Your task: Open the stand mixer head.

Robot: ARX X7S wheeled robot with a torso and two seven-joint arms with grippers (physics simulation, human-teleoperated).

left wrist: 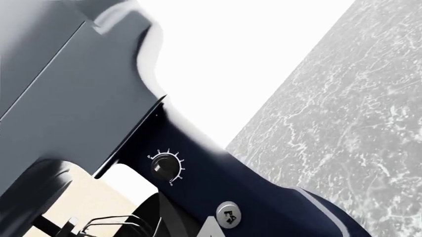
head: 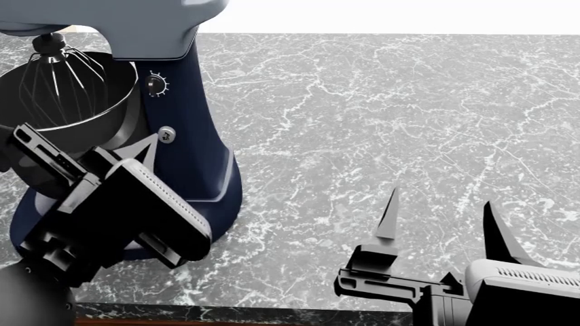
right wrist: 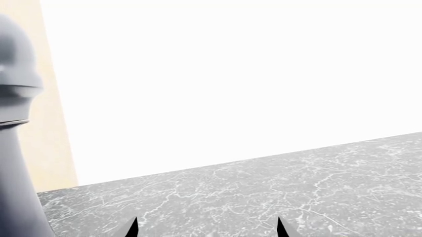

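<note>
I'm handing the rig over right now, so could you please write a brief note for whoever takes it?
Right pincer: open, holding nothing, above the marble counter, well clear of the mixer.
Left pincer: beside the black bowl; its jaws are not readable.
Stand mixer head: over the bowl, whisk inside it; navy column with dial below.
Done: approach only. Left: lift the head open.
</note>
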